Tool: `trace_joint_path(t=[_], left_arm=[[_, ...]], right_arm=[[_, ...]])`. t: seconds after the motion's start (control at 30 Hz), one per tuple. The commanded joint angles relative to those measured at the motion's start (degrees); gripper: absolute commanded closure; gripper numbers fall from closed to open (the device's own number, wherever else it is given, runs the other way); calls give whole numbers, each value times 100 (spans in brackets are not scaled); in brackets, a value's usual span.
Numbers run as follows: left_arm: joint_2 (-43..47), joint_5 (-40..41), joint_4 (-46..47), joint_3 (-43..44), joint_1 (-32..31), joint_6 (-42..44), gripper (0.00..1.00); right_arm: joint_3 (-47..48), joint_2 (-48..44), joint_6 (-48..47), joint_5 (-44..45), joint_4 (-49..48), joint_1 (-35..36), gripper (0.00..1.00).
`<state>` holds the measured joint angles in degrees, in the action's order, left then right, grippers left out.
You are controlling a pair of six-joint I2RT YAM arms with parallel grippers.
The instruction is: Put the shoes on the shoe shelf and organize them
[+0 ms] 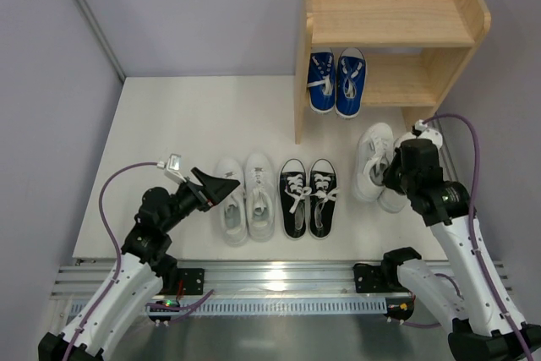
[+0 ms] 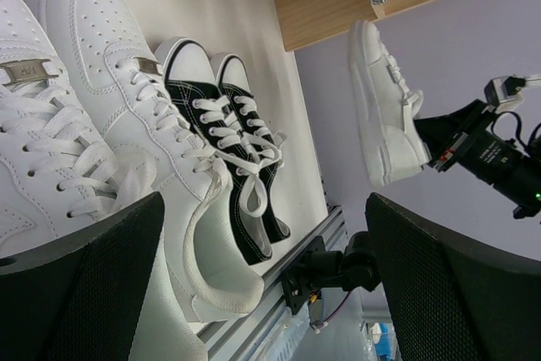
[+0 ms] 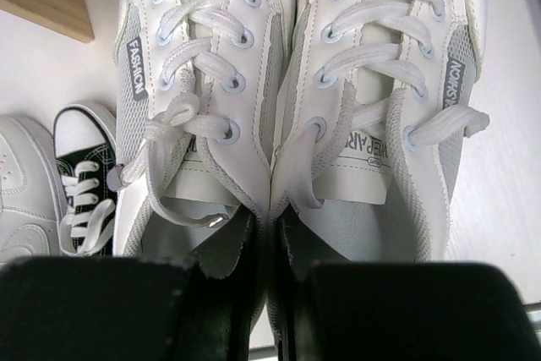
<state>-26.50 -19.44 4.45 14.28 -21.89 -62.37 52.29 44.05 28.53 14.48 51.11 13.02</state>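
White lace-ups (image 3: 203,65) are pinched by their inner walls in your right hand (image 3: 269,230). Your left hand (image 2: 262,272) gapes wide.

Eight sneakers (image 1: 294,200) in four pairs, one wooden shelf (image 1: 389,19)

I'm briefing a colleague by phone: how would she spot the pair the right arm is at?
Find the wooden shoe shelf at the far right of the table. In the air in front of its right half hangs the white lace-up pair, the right gripper pinching its heels. Unlike the plain white low-tops further left, it has grey mesh panels.
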Motion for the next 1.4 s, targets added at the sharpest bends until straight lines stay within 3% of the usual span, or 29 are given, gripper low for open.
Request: trace_joint_path(t=[0.0,0.27,0.53,1.0,1.37], left_arm=[[-4,19,91,83,0,102,0],[-189,-77,232,206,-8,146,0],[-224,-95,135,443,0,278,0],[409,2,-427,488,0,313,0],[426,-16,-427,558,-8,313,0]], right_arm=[[870,-248,-690,519,-619,34,96],[1722,156,-1324,784,-1410,34,96],[2689,1428,-1737,741,-1990,-106,96],[2725,2529,-2518,100,-3825,-1178,96],[3137,3082,-2968,-384,-4276,-1214,96]])
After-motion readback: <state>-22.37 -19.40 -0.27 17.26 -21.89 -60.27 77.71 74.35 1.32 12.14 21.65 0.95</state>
